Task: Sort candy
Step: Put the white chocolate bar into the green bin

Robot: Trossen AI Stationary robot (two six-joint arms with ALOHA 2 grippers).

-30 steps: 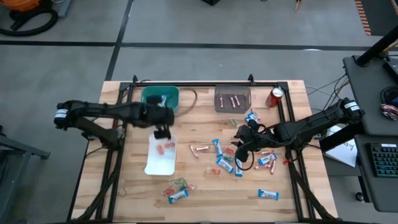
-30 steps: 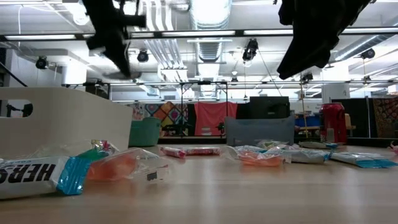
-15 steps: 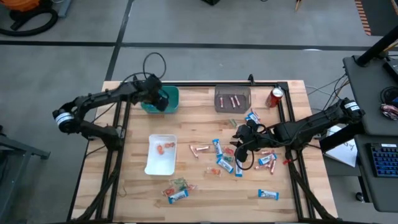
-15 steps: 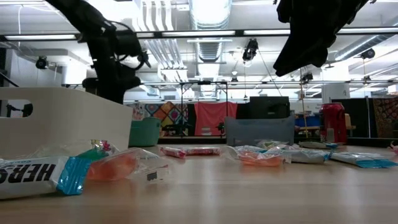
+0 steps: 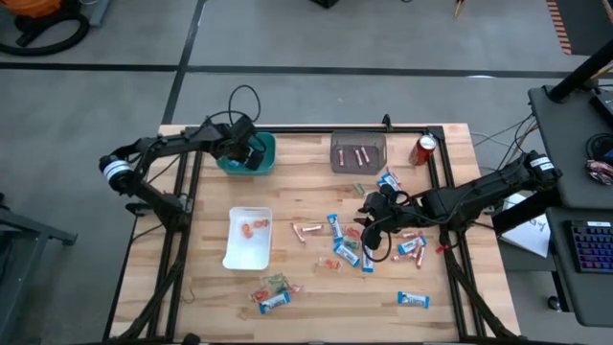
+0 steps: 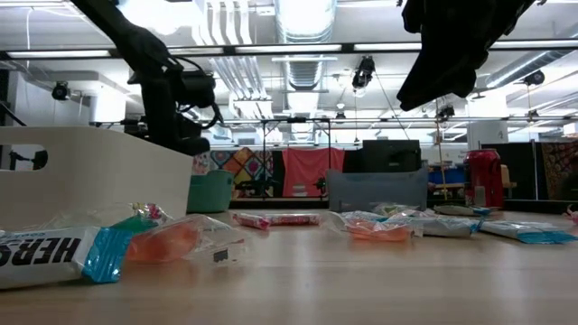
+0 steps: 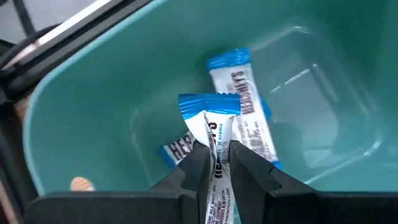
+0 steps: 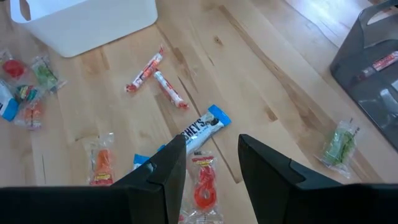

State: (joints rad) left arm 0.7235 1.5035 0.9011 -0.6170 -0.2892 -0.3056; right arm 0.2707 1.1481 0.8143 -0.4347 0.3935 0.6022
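My left gripper [image 5: 251,153] hangs inside the rim of the teal bin [image 5: 230,161] at the table's far left, shut on a blue-and-white mini bar [image 7: 209,127]. Two more such bars [image 7: 239,87] lie on the bin's floor. My right gripper [image 8: 211,152] stands open above the loose candy [image 5: 369,244] spread over the table's middle and right, touching nothing. A blue-and-white bar [image 8: 202,129] and a red piece [image 8: 202,183] lie below its fingers. My left gripper pinches the mini bar's flat faces [image 7: 214,146] between its two fingers. The fingers slant down from above and lie along the bar. Its blue crimped end [image 7: 208,104] sticks out past the fingertips, above the bars on the bin floor.
A grey bin [image 5: 358,151] with pink sticks stands at the far middle and a red can [image 5: 424,149] at the far right. A white tray [image 5: 248,240] holding orange pieces lies at the left. More candy [image 5: 271,292] lies near the front edge.
My left gripper has swung from above the white tray toward the table's far edge, rolled about its own axis and sunk into the teal bin. My right gripper has kept still.
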